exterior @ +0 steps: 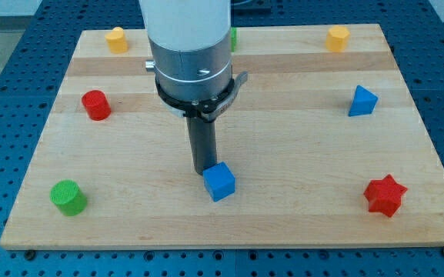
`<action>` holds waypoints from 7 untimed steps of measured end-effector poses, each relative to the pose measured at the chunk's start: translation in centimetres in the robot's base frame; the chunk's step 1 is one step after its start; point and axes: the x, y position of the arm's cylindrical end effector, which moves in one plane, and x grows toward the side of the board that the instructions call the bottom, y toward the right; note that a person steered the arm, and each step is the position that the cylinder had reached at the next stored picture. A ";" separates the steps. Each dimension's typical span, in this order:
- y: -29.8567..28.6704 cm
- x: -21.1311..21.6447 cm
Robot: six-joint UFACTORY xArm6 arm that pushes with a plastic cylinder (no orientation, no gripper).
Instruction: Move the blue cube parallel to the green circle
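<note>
The blue cube [219, 181] sits on the wooden board [298, 154], below its middle. The green circle, a short green cylinder [68, 198], stands near the board's bottom left corner. My tip [204, 170] is at the end of the dark rod, touching or almost touching the cube's upper left edge. The arm's white and grey body fills the view's top centre and hides part of the board behind it.
A red cylinder [95, 105] is at the left. A yellow block [116, 39] is at top left, a yellow block [337, 37] at top right. A blue block [362, 101] is at right, a red star [384, 195] at bottom right. A green block [234, 37] peeks out behind the arm.
</note>
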 end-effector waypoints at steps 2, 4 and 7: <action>1.6 0.0; 3.0 0.0; 3.9 0.3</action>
